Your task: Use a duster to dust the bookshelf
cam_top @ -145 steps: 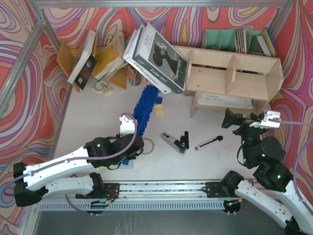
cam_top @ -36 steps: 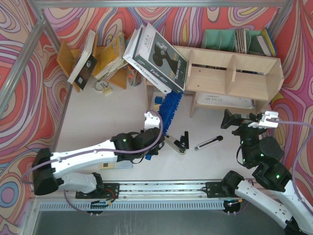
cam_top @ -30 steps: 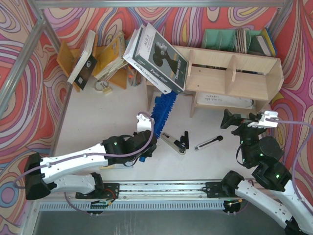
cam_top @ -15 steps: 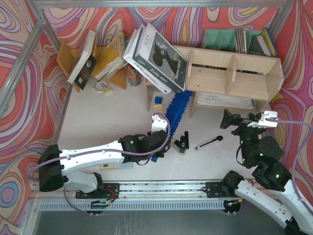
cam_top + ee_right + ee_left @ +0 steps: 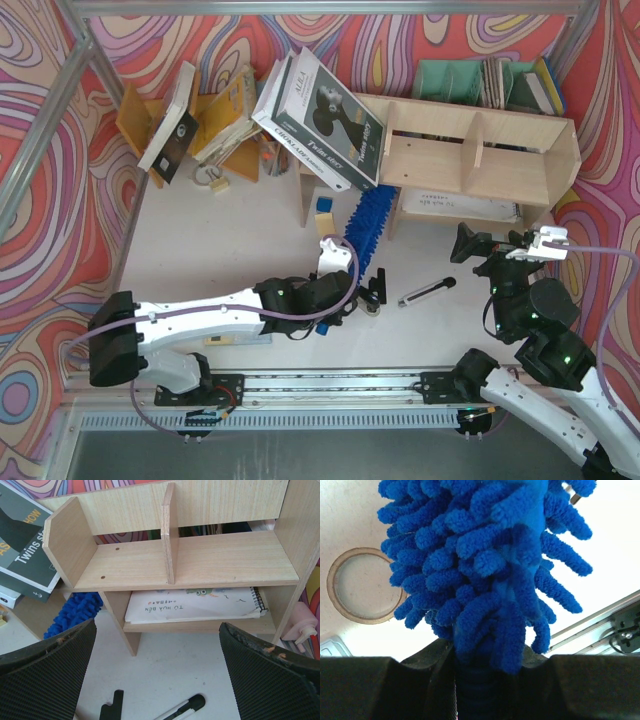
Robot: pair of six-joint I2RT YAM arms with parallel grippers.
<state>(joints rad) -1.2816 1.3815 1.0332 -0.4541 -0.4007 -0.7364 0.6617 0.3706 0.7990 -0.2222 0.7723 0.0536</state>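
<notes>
The bookshelf (image 5: 470,150) of pale plywood stands at the back right, and the right wrist view looks into its two tiers (image 5: 200,562). The blue fluffy duster (image 5: 368,225) slants up from my left gripper (image 5: 345,288) to the shelf's lower left end, its tip beside an upright. In the left wrist view the duster (image 5: 485,565) fills the frame, and the left gripper (image 5: 475,682) is shut on its ribbed handle. From the right wrist its blue head (image 5: 75,611) shows behind the shelf's left panel. My right gripper (image 5: 492,252) hovers open before the shelf (image 5: 157,680), holding nothing.
Big books (image 5: 320,115) lean on the shelf's left end. A spiral notebook (image 5: 195,605) lies in the lower tier. A utility knife (image 5: 425,292), a black clip (image 5: 375,285) and a tape ring (image 5: 365,585) lie on the table. An orange-brown rack (image 5: 215,120) and green file holder (image 5: 460,80) stand behind.
The left arm has swung the duster rightward, from mid-table toward the shelf's lower left end. The right arm has not moved.
</notes>
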